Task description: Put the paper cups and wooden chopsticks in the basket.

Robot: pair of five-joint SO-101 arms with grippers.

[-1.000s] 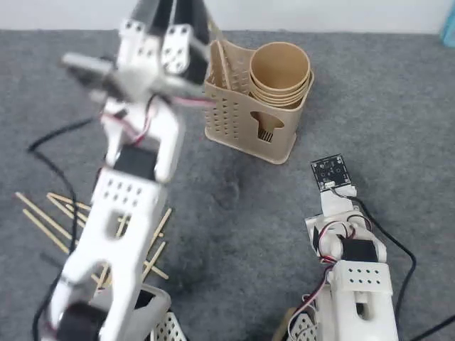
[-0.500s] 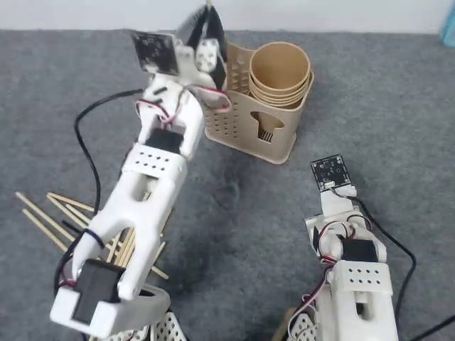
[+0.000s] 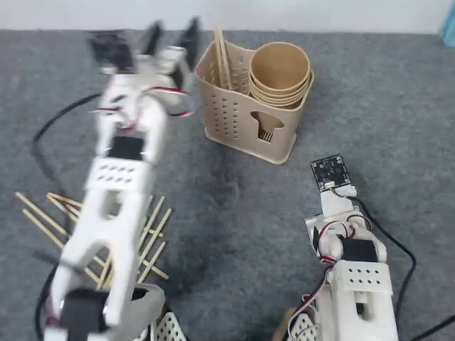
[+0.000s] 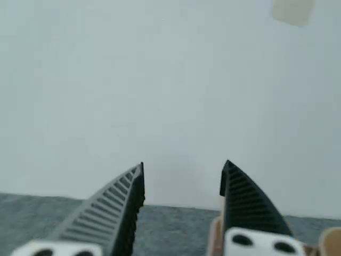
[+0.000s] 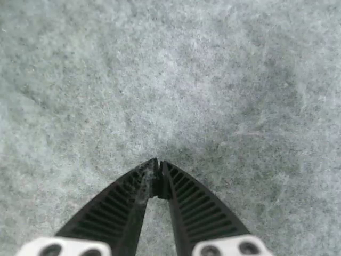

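Our left gripper (image 3: 171, 35) is raised with its jaws spread apart and nothing between them, just beside the basket (image 3: 234, 121), on the side away from the paper cups (image 3: 279, 67). We see those cups nested as one stack in the basket's larger compartment. A few wooden chopsticks (image 3: 222, 50) stand tilted in the narrower compartment next to them. Loose chopsticks (image 3: 43, 211) lie scattered on the grey mat (image 3: 234, 213) around the near end of our left arm. Our right gripper (image 5: 159, 164) has its jaws pressed together, empty, and points down at bare mat.
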